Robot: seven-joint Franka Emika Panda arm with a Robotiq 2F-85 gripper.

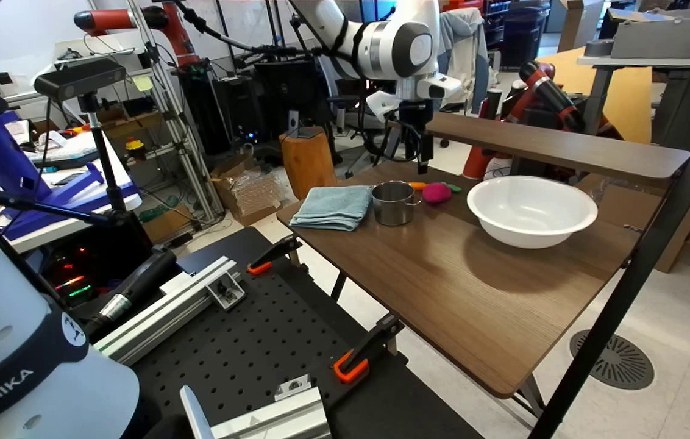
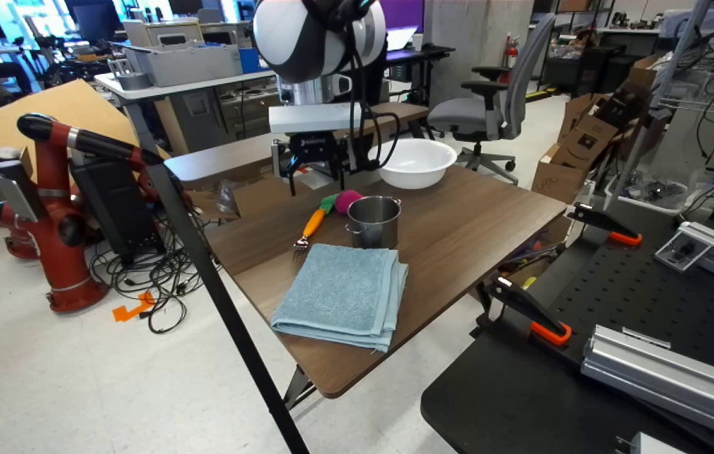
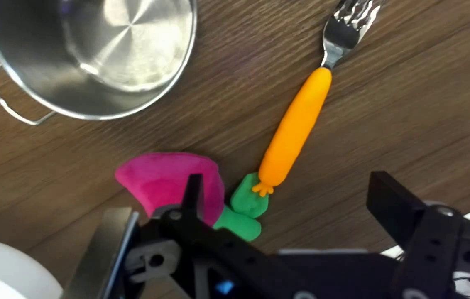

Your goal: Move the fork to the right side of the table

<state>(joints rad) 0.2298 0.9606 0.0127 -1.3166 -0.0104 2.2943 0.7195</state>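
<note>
Wrist view: the slim metal fork [image 3: 306,104], carrot-handled in orange plastic, is seen lying on the dark-brown wood-grain worktop [image 3: 401,116], its tines pointed toward one o'clock.
Black two-fingered metal hand [image 3: 287,182]: spread wide, with nothing gripped; it is held above the worktop with the handle's end framed between its fingers, presumably so that the handle can be closed on from both sides.
Rounded pink-and-green fabric-looking toy [image 3: 170,170]: found at eight o'clock from the handle, its green leaf overlapped by the handle's end; whether the fork is propped up by it cannot be told. Part is covered by a finger, so a nudge on lowering is judged possible.
Shiny round metal pot [image 1: 394,207]: in an exterior view, the tines are hidden behind it.
Folded blue-grey terry cloth [image 2: 341,290]: in an exterior view, set at five o'clock, just beside the tines; contact cannot be made out.
Round white plastic-looking bowl [image 3: 15,270]: cut off at eight o'clock in the wrist view.
</note>
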